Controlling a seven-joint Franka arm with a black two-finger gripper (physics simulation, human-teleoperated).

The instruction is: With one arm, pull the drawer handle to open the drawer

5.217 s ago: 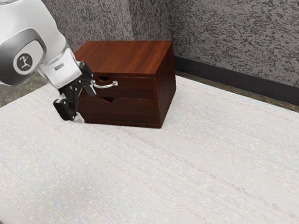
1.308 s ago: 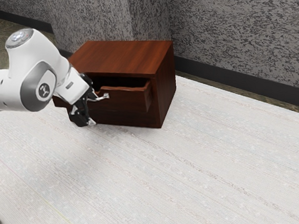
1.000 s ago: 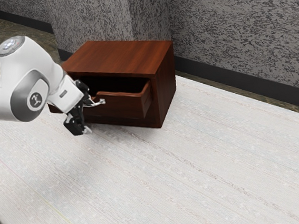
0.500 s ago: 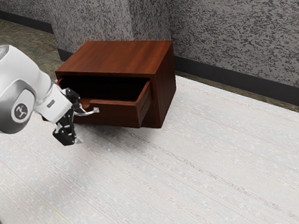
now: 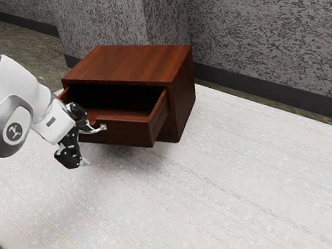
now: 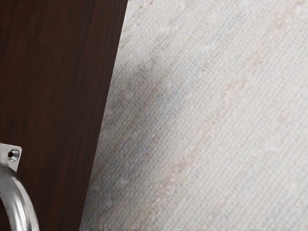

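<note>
A: Quick, the drawer point(image 5: 124, 133). How's it look?
B: Open. It sticks well out of the cabinet point(image 5: 136, 63) twd the exterior view's left, w/ a dark hollow showing above it in the top slot. The cabinet sits on the table point(image 5: 218, 188), far side, near the wall point(image 5: 269, 34).
A: Handle?
B: The handle point(image 5: 98, 129) is a thin curved metal bar, silver and shiny, on the front panel point(image 6: 53, 96). In the wrist view it bends away from a small flat mounting plate point(image 6: 11, 154) w/ one screw hole.
A: Gripper?
B: The gripper point(image 5: 86, 132) is right at the handle, and one end of the bar vanishes into the black hand. Clamped or just hooked, can't tell. Too small to read.
A: Materials, shapes?
B: Cabinet + drawer are reddish-brown wood, glossy, fine grain, boxy w/ sharp edges. The front panel looks v. dark in the wrist view, grain running lengthwise, w/ a straight edge against the table and a soft shadow beside it. The table is pale, whitish, woven-looking, w/ faint long streaks. The arm point(image 5: 7, 124) has smooth white shells, a grey round joint cap and rounded forms, and comes in from the exterior view's left. The wall is rough, grey, speckled like stone or plaster, w/ a plain dark skirting point(image 5: 275, 91) along its foot. The floor point(image 5: 21, 40) beyond the table is mottled brown-grey.
</note>
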